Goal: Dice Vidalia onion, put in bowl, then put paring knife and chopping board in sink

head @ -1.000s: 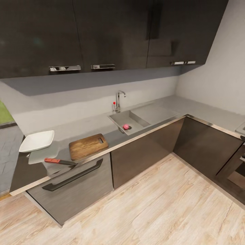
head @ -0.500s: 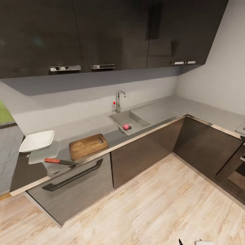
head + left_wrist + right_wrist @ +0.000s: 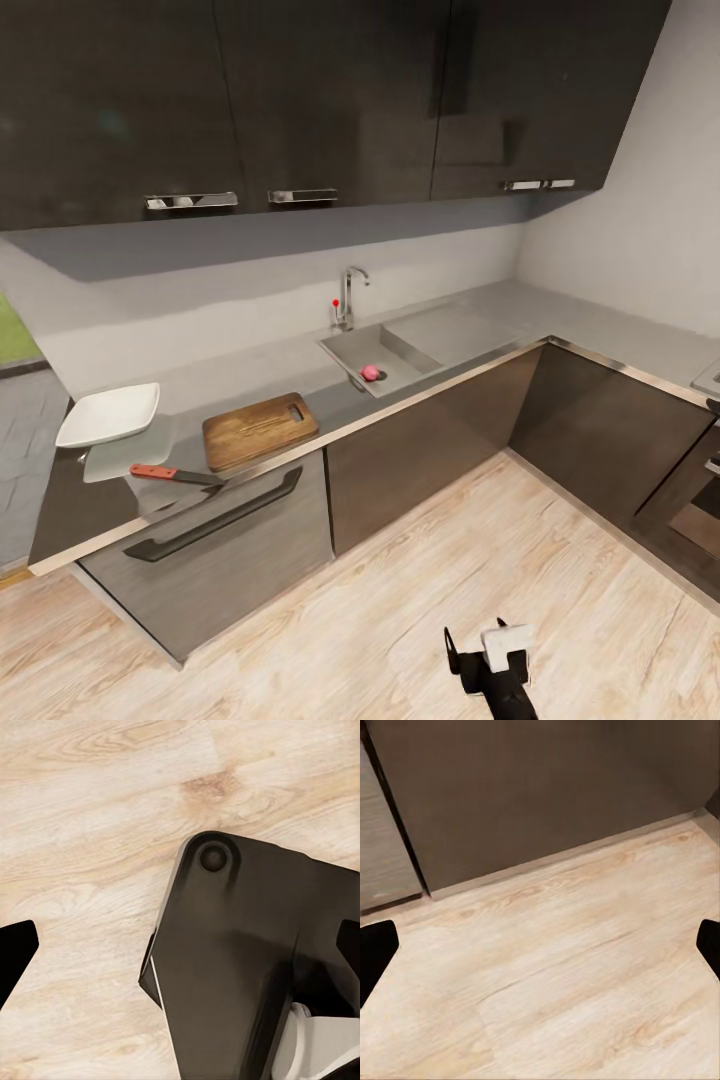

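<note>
While the robot stands well back | Vidalia onion (image 3: 371,372) in sink (image 3: 352,345) basin, far centre | right gripper (image 3: 485,650) near, low, fingers spread, empty | left gripper (image 3: 180,945) spread, empty | risk: onion rolls if nudged off-centre.

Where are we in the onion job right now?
Nothing done yet. The Vidalia onion sits in the sink; chopping board, paring knife and bowl lie untouched on the countertop. The right gripper is open over the floor.
</note>
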